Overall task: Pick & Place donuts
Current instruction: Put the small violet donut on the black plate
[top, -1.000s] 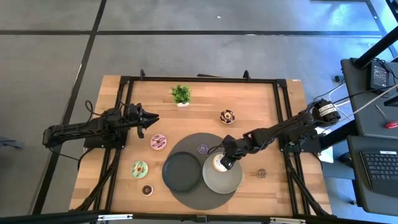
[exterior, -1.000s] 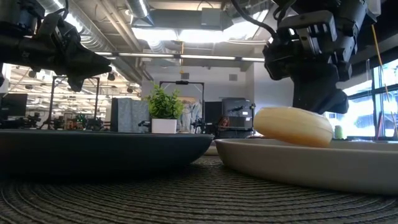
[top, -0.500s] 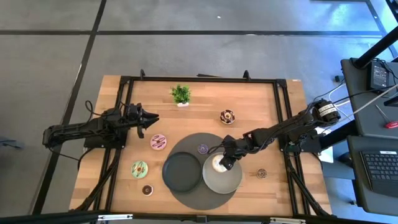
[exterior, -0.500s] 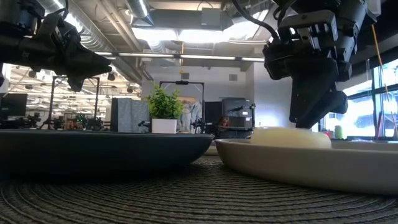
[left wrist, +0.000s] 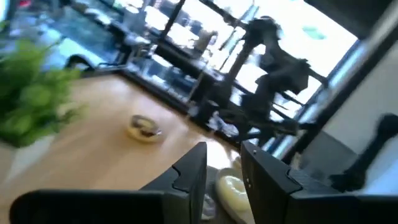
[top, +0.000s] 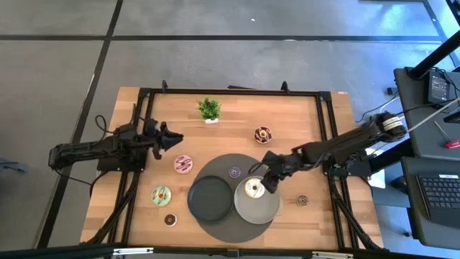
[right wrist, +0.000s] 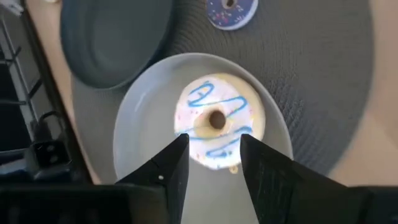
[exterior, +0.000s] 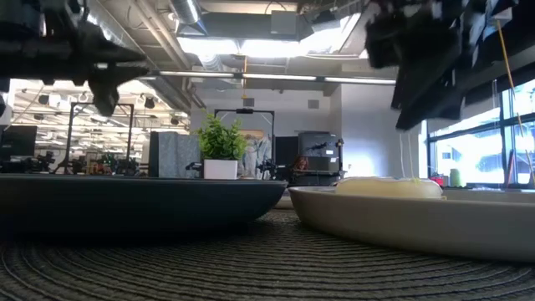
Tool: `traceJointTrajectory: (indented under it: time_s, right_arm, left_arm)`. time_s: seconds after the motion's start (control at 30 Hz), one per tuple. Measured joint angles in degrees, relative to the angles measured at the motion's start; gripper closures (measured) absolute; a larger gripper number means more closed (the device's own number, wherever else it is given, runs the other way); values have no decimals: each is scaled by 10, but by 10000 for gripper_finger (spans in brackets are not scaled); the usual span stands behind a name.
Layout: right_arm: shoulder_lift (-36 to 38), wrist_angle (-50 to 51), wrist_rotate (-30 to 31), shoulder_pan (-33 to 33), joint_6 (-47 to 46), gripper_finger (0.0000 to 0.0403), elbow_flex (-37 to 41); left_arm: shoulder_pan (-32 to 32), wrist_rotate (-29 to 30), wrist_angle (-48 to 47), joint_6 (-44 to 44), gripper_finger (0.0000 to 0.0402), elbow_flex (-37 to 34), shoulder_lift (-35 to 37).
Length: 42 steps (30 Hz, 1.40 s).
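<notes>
A white donut (top: 252,188) with blue icing lines (right wrist: 214,121) lies flat in the light grey plate (top: 260,210), and it also shows in the low view (exterior: 389,187). My right gripper (top: 267,180) (right wrist: 213,143) is open and hangs above it, a little to the right, touching nothing. My left gripper (top: 172,138) (left wrist: 222,152) is open above the table's left part, past the pink donut (top: 182,164). The green donut (top: 161,194), chocolate donut (top: 263,134) and two tiny brown ones (top: 170,220) (top: 302,201) sit on the wood. A tiny purple donut (top: 234,172) lies on the mat.
A round dark woven mat (top: 228,232) carries the light plate and a dark plate (top: 210,198) side by side. A small potted plant (top: 209,109) stands near the far edge. Black rails run along the table's left and right sides.
My right gripper has let go of the white donut and risen. The donut, tipped up on one edge a second ago, has settled flat in the light plate. My left gripper is in motion, blurred in the low view.
</notes>
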<state>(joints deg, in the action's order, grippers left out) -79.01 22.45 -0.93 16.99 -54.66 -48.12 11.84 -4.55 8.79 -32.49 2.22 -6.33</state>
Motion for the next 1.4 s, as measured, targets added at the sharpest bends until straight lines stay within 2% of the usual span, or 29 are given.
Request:
traceJointTrajectory:
  time_s: [0.1, 0.23, 0.37, 0.47, 0.57, 0.67, 0.73, 0.9, 1.0, 1.4]
  right_arm:
    - [39, 39, 8, -3, 18, 257, 0]
    - [79, 88, 39, -15, 40, 257, 0]
    - [99, 110, 65, -30, 45, 257, 0]
    - [102, 115, 70, -40, 64, 257, 0]
    - [102, 124, 70, -49, 77, 257, 0]
    - [102, 131, 70, -56, 86, 257, 0]
    - [102, 136, 70, -60, 88, 257, 0]
    - [102, 151, 70, -63, 99, 257, 0]
    - [102, 160, 70, -63, 100, 257, 0]
    - [102, 167, 70, -63, 102, 257, 0]
  left_arm:
    - [-13, 1, 3, 32, 309, 45, -38]
    - [-45, 0, -24, 92, 307, 126, -137]
    - [-88, 5, -140, 134, 306, 237, -268]
    - [-118, 42, -208, 155, 309, 321, -375]
    - [-134, 69, -219, 164, 311, 383, -479]
    - [-138, 63, -195, 172, 310, 424, -570]
    - [-141, 58, -158, 169, 308, 437, -621]
    - [-151, 56, 8, 168, 307, 443, -734]
    - [-153, 55, 62, 181, 310, 443, -791]
    - [-159, 56, 94, 182, 313, 442, -948]
